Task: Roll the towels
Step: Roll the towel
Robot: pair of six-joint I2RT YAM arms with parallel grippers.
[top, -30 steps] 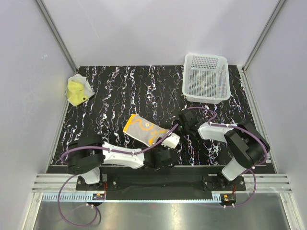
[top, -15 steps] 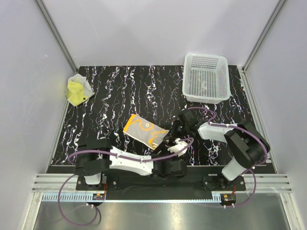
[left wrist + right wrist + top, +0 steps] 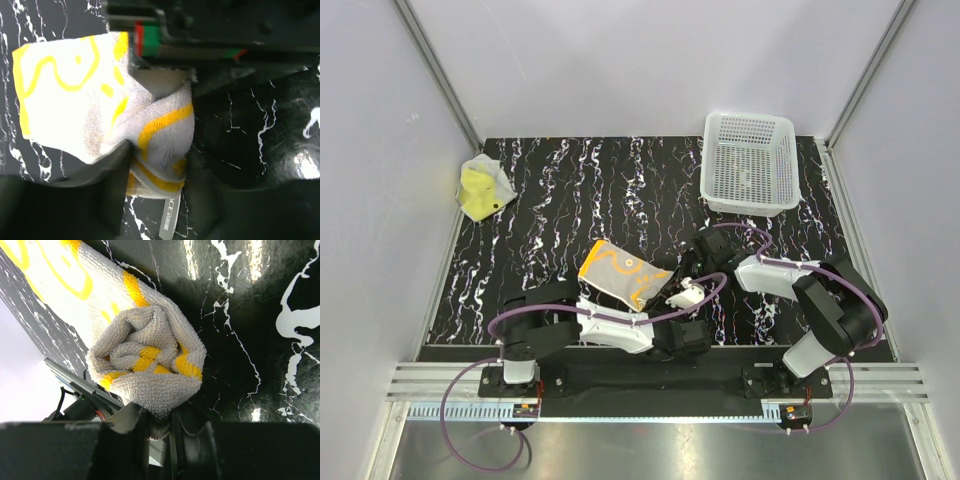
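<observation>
Roughly, the job stands well under halfway. The right fingers (image 3: 195, 432) are pressed close together, pinching the end of the coil in the orange towel (image 3: 150, 365). Its spiral of a few turns shows just in front of them. The left fingers (image 3: 107, 175) stand partly spread on either side of the roll's other end and touch both flanks; whether they squeeze it I cannot tell. Outward from both sets of fingers, most of this cloth lies flat and unrolled on the tabletop (image 3: 570, 190). The yellow towel (image 3: 480, 188) sits crumpled well apart from either set of fingers, off past the left arm, and looks untouched. The basket (image 3: 750, 118) stands well beyond the right fingers. Left to do, I judge: finish this roll, then do the yellow one entirely.
</observation>
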